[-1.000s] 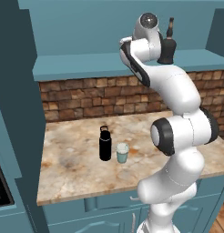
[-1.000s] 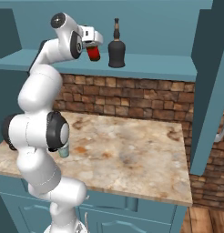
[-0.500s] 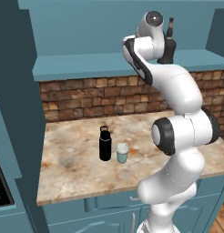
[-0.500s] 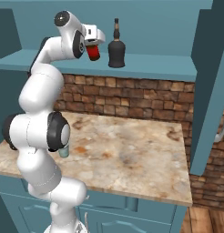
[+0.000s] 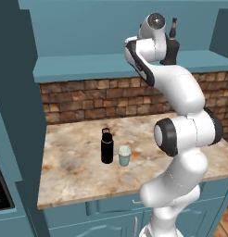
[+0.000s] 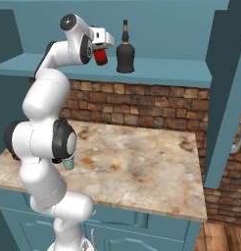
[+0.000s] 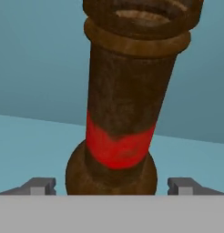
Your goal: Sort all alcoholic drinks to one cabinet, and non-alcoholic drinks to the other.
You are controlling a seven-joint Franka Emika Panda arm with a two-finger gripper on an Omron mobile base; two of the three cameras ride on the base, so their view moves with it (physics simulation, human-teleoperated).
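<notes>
Gripper: the white arm's two-finger gripper (image 7: 111, 187) stands spread wide, one grey fingertip showing on each side of the slim red-brown beer bottle with red label (image 7: 125, 98), clear gaps between tips and glass; nothing is gripped
Beer bottle, hand view: neck and red band loom close; the base is partly hidden by the grey gripper palm and the mouth cut off by the top edge
Beer bottle, right base view: just the red lower part (image 6: 100, 56) peeks out under the white hand, standing on the thick teal floor board of the open teal-blue wall cupboard (image 6: 156, 72); the upper part is hidden by the hand
Counter, near: tall black cylindrical flask with loop-handled cap (image 5: 107, 146) and short pale blue-white cup (image 5: 124, 155) stand upright just beside each other on the mottled beige stone counter (image 5: 69, 166), near the middle, well back from the front edge
Cup, right base view: mostly hidden behind the arm's dark joint, a pale sliver showing
Open room: bare counter lies left of the flask and, in the right base view, across the whole right half to the counter's edge
Shelf, far: dark squat round-bellied bottle with thin neck (image 6: 126, 50) stands upright on the same board, just right of the beer bottle, apart from it; in the left base view its neck and most of its dark body (image 5: 173, 51) clear the arm
Board room: long bare stretch to the right of the squat bottle, ending at the teal side wall
Backdrop: brown brick wall (image 6: 156, 110) between counter and cupboard
</notes>
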